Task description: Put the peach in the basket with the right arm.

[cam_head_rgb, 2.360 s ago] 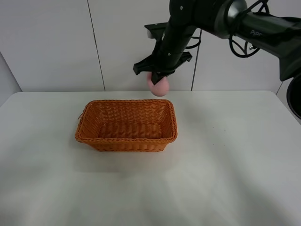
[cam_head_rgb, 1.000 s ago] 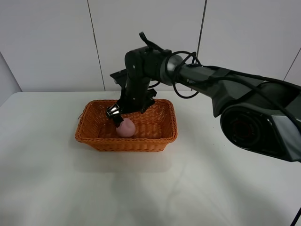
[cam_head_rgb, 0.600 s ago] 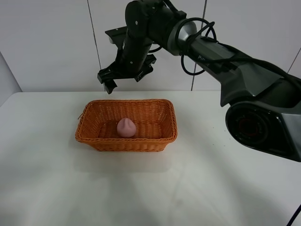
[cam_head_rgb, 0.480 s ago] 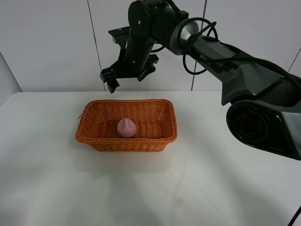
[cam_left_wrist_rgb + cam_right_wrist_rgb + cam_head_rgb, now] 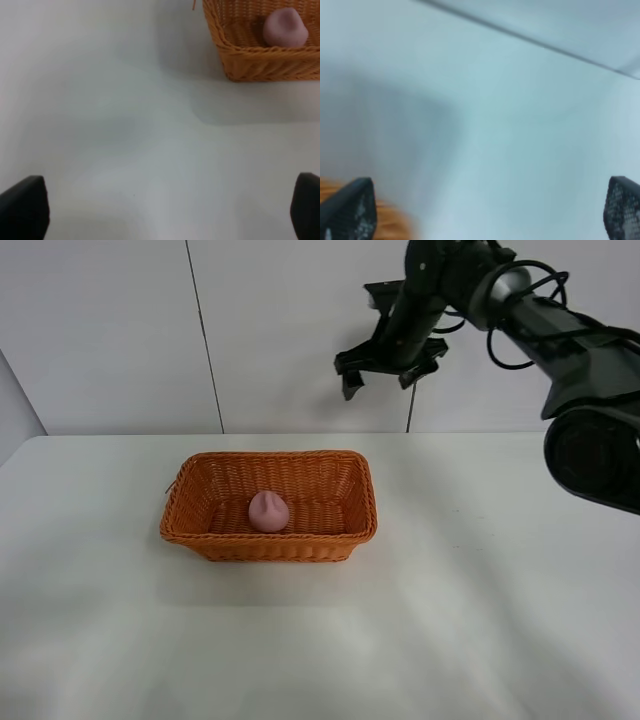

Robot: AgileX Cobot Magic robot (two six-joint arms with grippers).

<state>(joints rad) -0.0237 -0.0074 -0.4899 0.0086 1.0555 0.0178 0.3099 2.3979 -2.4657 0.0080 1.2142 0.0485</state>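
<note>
Wicker: one basket, one peach

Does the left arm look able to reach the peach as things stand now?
Probably yes: the peach lies uncovered in the open basket, only the basket wall stands between it and the left gripper, whose jaws are open, and the right gripper hangs high, aside.

The left end effector hangs over a bare stretch of white tabletop, its two dark fingertips showing only at the corners of the frame, set wide apart with nothing between them. Well away from them, one corner of the orange-brown woven basket is cut off by the frame edge. The pink peach lies inside it, near the wicker wall. A faint grey shadow spreads on the tabletop beside the basket.
</note>
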